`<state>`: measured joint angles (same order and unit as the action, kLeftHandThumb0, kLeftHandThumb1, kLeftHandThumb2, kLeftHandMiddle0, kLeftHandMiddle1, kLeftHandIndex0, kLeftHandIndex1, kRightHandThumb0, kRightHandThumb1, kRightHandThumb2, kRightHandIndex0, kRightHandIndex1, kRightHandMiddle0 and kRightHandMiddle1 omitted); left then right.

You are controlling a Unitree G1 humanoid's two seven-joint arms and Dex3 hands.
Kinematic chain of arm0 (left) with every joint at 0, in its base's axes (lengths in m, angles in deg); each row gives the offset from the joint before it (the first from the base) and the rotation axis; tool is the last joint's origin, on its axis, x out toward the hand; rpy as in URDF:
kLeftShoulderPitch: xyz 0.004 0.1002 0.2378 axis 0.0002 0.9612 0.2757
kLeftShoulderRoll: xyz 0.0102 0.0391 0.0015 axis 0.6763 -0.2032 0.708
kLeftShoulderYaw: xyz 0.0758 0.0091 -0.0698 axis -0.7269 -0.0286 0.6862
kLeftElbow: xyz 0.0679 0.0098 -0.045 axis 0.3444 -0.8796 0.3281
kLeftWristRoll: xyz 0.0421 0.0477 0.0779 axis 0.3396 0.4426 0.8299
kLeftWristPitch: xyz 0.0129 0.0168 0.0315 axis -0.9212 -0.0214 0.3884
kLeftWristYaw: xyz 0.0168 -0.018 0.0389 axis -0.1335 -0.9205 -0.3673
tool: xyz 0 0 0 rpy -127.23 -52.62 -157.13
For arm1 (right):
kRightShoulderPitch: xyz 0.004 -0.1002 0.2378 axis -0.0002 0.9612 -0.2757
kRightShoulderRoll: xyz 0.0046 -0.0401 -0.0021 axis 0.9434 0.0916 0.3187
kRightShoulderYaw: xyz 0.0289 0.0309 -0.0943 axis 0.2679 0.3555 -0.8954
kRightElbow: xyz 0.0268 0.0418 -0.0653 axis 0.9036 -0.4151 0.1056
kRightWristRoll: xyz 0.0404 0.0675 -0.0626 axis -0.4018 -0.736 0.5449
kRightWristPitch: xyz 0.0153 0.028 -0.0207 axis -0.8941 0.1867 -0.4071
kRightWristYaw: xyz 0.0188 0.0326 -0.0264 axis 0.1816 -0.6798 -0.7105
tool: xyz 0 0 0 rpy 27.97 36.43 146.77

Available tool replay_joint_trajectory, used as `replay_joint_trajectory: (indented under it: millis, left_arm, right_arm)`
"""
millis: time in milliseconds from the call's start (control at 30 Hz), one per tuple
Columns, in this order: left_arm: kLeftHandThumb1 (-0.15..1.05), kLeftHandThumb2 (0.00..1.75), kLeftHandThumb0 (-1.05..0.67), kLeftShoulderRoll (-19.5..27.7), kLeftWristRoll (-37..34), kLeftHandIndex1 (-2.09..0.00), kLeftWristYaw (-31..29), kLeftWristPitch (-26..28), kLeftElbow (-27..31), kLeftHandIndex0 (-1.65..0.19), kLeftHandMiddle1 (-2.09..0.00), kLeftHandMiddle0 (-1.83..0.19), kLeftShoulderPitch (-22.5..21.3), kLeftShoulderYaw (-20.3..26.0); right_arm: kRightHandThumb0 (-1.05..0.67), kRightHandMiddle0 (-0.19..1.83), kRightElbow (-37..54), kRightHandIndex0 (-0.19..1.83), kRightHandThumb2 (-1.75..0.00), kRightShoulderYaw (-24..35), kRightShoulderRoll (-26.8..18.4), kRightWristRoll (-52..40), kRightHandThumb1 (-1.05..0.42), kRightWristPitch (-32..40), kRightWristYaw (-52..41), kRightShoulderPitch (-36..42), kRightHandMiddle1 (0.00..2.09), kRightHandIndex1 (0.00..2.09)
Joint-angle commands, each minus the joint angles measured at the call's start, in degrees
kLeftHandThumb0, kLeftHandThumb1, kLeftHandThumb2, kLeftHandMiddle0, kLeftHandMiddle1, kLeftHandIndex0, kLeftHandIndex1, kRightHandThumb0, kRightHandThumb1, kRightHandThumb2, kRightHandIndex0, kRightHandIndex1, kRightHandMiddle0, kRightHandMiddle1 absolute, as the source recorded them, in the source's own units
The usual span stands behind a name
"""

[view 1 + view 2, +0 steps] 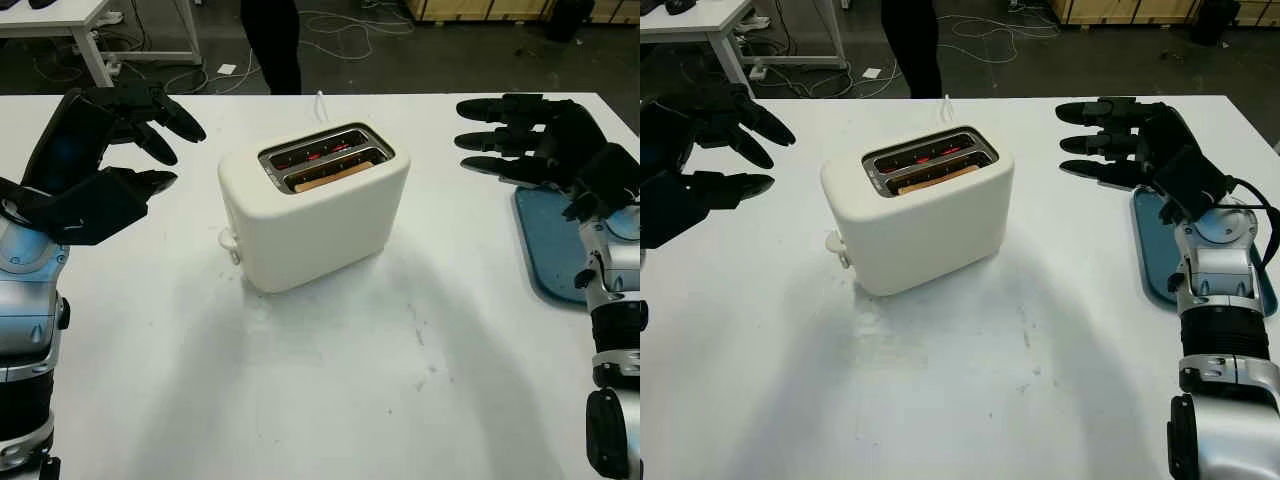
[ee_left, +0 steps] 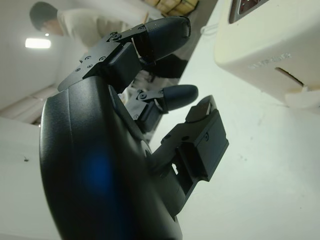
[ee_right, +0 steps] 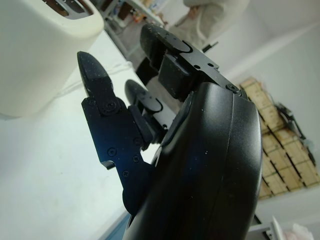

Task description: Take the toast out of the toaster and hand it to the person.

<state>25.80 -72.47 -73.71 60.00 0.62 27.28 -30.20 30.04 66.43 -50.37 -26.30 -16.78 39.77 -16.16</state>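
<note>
A slice of toast point(image 1: 330, 176) sits low in the nearer slot of a cream two-slot toaster point(image 1: 312, 205), its brown top edge just showing; the far slot glows red inside. The toaster stands upright near the middle of the white table point(image 1: 330, 390), with its lever knob on the end facing the robot's left and a white cord trailing off from its far side.

At about nine o'clock from the toaster, well apart from it, the left hand point(image 1: 120, 150) hovers above the table, open and holding nothing. At about three o'clock, also well clear, the right hand point(image 1: 1120, 142) is raised, open and empty, fingers pointing toward the toaster. Beneath that arm, by the table's right edge, lies a blue tray point(image 1: 1155, 250).

At twelve o'clock, beyond the table's far edge, a person point(image 1: 272, 45) in dark trousers stands.
</note>
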Motion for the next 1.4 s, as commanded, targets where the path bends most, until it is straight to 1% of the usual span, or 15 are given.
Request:
replay_joint_trajectory:
  millis: [0,267,633,967,1100,1367]
  left_arm:
    - [0.68,0.34,0.59,0.0,-0.2,-1.01,0.1,0.1,0.5,-0.72,-1.21,-0.76,-0.6,-0.1]
    - [0.68,0.33,0.59,0.2,-0.2,-1.01,0.0,-0.5,0.4,-0.73,-1.20,-0.77,-0.2,0.0]
    - [0.67,0.33,0.56,0.2,-0.6,-1.01,-0.3,-0.2,0.4,-0.73,-1.21,-0.76,-0.1,0.2]
    - [0.67,0.34,0.60,0.2,-0.9,-1.02,-0.2,-1.2,-0.4,-0.74,-1.22,-0.77,-0.6,0.2]
    - [0.67,0.34,0.60,0.7,-0.4,-1.01,-0.3,0.2,0.4,-0.73,-1.21,-0.77,-0.6,-0.1]
    - [0.67,0.34,0.61,0.5,-0.6,-1.02,-0.3,0.3,0.7,-0.74,-1.21,-0.78,-0.8,-0.2]
  right_arm:
    - [-0.30,0.84,-0.6,0.95,0.00,0.1,0.5,-0.7,-0.76,-1.9,-0.3,0.1,0.00,0.00]
    - [-0.32,0.84,-0.1,0.95,0.00,0.2,0.8,-1.4,-0.76,-0.3,-0.5,0.5,0.00,0.01]
    - [-0.33,0.85,-0.8,0.95,0.00,0.2,1.0,-1.5,-0.75,-1.2,-0.5,0.5,0.00,0.00]
    - [-0.36,0.84,-0.6,0.95,0.00,0.0,0.9,-1.1,-0.75,-1.0,0.0,0.6,0.00,0.00]
    - [-0.36,0.84,-0.5,0.95,0.00,0.0,1.0,-1.3,-0.75,-0.9,-0.2,0.6,0.00,0.00]
    - [-0.37,0.85,-0.3,0.96,0.00,0.1,0.9,-1.9,-0.75,-0.7,-0.9,0.6,0.00,0.00]
